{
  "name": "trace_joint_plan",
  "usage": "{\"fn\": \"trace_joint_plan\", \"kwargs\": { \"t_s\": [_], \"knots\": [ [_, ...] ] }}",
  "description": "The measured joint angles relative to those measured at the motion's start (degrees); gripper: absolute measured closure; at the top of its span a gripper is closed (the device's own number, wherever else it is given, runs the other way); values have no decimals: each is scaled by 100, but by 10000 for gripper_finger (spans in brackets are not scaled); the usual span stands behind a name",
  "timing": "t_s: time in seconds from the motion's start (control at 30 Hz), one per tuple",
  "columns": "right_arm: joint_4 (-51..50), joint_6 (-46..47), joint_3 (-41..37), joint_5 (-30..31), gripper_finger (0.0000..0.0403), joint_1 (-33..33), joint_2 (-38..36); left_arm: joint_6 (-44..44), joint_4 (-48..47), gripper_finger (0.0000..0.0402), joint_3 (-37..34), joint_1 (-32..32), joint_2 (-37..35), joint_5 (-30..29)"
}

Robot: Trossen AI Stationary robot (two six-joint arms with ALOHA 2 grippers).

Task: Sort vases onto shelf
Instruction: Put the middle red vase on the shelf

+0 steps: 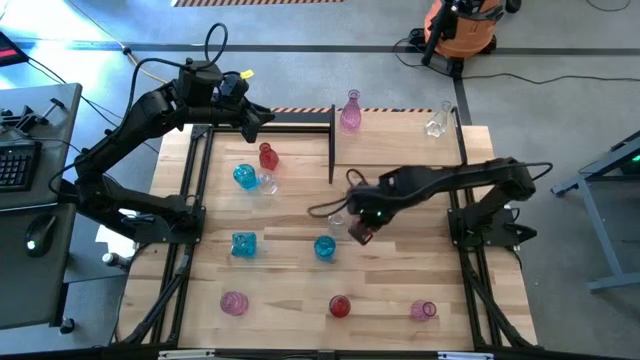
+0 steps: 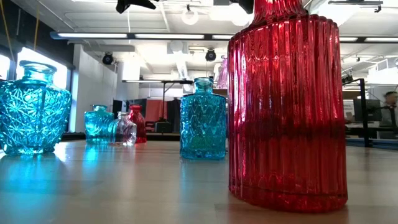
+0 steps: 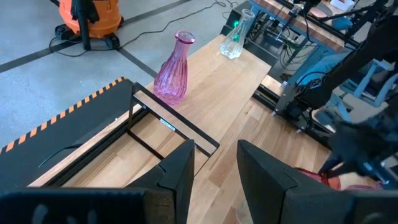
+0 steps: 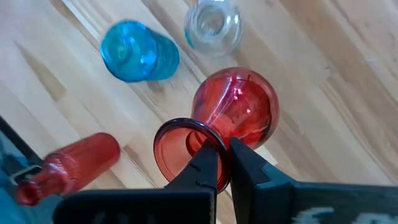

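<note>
A workshop-lab — orange shop vacuum [image 1: 462,28], hazard-striped floor tape [image 3: 59,118], ceiling strip lights [image 2: 134,36], keyboard desk [image 1: 18,160].

Bright, even light falls from ceiling strip lamps [image 2: 155,35]. The near red ribbed vase [image 2: 286,106] shows glare streaks. Shadows on the desk [image 1: 390,270] stay soft and short.

A tall ribbed red glass vase [image 2: 286,106] stands out deep crimson with vertical fluting. A square turquoise-blue glass bottle [image 2: 203,121] carries a diamond-cut pattern, as does a round turquoise-blue glass vase [image 2: 31,112]. A slender pink glass vase [image 3: 172,71] is translucent rose with faint ribs, near a clear glass vase [image 3: 233,37]. The pale light-wood shelf [image 1: 400,145] has black bars. Orange-and-black hazard stripes edge a dark panel [image 3: 62,134].
</note>
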Motion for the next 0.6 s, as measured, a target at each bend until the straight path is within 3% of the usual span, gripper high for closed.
{"fn": "trace_joint_plan", "kwargs": {
  "t_s": [0.6],
  "knots": [
    [-211, -206, 2, -338, 403, -1225, -1005, 0, 7, 289, 0, -1, 0, 0]
  ]
}}
